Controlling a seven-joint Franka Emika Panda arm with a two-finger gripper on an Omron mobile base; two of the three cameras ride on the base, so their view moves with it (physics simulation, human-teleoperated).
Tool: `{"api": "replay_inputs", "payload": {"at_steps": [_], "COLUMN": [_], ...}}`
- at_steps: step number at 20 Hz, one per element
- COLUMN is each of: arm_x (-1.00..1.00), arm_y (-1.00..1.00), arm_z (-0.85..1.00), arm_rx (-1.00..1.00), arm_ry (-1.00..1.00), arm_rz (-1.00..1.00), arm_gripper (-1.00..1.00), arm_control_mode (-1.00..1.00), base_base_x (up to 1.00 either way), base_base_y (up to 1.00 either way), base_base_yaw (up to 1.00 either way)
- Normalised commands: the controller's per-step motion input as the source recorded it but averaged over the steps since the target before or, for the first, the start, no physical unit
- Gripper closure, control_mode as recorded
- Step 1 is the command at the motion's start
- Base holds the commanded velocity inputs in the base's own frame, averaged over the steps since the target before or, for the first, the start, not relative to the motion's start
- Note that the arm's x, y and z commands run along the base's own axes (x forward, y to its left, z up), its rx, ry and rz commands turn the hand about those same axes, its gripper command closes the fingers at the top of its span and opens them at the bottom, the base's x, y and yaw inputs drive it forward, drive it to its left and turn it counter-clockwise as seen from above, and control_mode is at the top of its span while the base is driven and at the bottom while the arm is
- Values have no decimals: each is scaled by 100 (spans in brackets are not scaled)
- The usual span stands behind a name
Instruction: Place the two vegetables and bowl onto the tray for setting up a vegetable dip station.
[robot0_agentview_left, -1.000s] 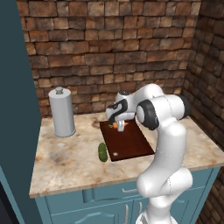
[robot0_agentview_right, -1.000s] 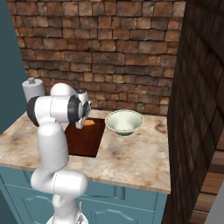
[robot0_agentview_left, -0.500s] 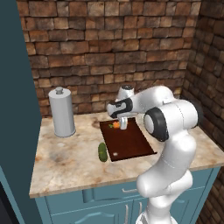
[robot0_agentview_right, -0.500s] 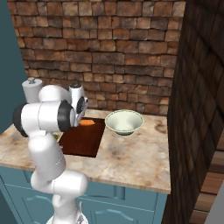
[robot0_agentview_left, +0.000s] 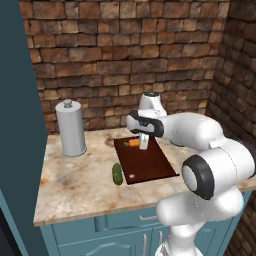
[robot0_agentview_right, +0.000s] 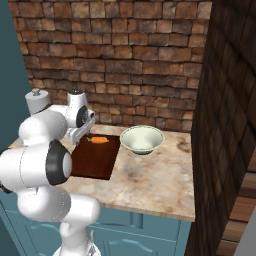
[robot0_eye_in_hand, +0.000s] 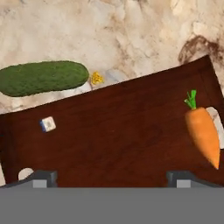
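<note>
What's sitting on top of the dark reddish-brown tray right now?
On the flat dark reddish-brown tray lies the small orange carrot, near one end, plus a tiny white dot. The dark green cucumber lies off it on the counter. The arm covers part of the tray in the base views.

No readable text, labels, brands or numbers on anything in view.

- A brick wall (robot0_agentview_left: 125, 55) in red and brown stands behind the bench.
- Another dark brick wall (robot0_agentview_right: 230, 100) stands on the right side.
- The bench (robot0_agentview_left: 75, 185) top is pale, speckled stone.
- Blue-green cupboards (robot0_agentview_left: 100, 232) sit under it.
- A tall dark blue-green panel (robot0_agentview_left: 17, 125) stands on the left.
</note>
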Motion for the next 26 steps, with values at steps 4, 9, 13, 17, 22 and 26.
{"api": "replay_inputs", "payload": {"at_steps": [4, 9, 13, 17, 22, 26], "arm_x": [-81, -76, -65, -34, 7, 22], "arm_y": [17, 30, 16, 24, 50, 44], "arm_z": [35, 28, 9, 0, 0, 8], "arm_rx": [2, 0, 0, 0, 0, 0], "arm_ry": [7, 2, 0, 0, 0, 0], "arm_rz": [-39, -50, -54, -47, -27, -11], "arm_gripper": [-100, -100, -100, -100, -100, -100], "arm_control_mode": [-100, -100, -100, -100, -100, -100], "base_base_x": [0, 0, 0, 0, 0, 0], "base_base_y": [0, 0, 0, 0, 0, 0], "base_base_yaw": [0, 0, 0, 0, 0, 0]}}
